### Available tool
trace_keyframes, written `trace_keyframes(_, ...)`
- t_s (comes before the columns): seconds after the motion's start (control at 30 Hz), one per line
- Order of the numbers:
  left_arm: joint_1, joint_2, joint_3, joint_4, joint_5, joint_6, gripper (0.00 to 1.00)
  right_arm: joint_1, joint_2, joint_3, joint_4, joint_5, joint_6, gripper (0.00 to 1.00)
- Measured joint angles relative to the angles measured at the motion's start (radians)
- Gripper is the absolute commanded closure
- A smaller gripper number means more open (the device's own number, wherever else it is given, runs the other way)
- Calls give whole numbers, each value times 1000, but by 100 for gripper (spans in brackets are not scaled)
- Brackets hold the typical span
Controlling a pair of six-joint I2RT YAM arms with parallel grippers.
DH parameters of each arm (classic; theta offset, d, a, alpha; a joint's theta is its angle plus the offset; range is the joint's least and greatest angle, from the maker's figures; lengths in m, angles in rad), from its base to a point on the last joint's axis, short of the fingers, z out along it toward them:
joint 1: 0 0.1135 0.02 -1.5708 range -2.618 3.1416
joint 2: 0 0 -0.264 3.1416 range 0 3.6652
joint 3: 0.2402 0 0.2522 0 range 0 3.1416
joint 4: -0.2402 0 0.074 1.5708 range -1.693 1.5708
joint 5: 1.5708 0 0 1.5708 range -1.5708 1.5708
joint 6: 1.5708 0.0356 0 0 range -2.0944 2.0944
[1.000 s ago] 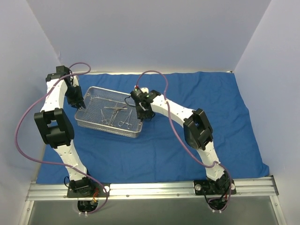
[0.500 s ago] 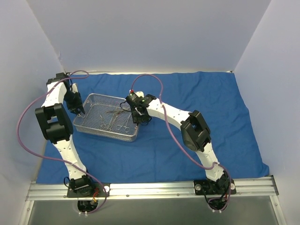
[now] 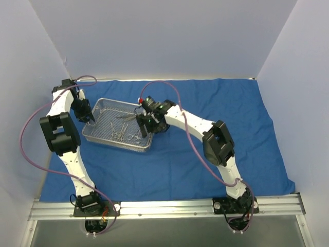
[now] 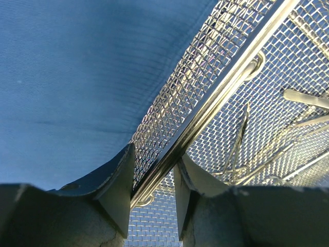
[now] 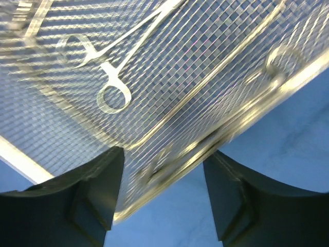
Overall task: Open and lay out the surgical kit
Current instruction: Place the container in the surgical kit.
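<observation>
A royal-blue cloth (image 3: 216,134) lies spread open and flat, so the unwrapping looks done. On it, toward the far left, sits a shallow wire-mesh tray (image 3: 115,145). Several thin steel instruments (image 3: 119,135) with ring handles lie jumbled inside the tray, and none has been set out on the cloth beside it. That laying-out appears to be the main work left (the tray itself seems placed). The left jaws straddle the tray's left rim, one finger outside the mesh wall and one inside. They sit close against the rim, but I cannot tell whether they grip it or have let go. The right jaws are at the tray's right end, spread wide, with the rim passing between them untouched, so they hold nothing.
</observation>
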Motion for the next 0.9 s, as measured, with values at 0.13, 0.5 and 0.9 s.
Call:
trace_keyframes(0.13,-7,0,-2,34,18,-85,58,-97,-65,23,1,-84,-18,32)
trace_keyframes(0.5,-10,-15,-19,48,18,-198,56,-533,-158,100,64,-157,62,36)
trace_keyframes(0.9,-8,-18,-18,46,16,-201,56,-399,26,180,53,-397,79,30)
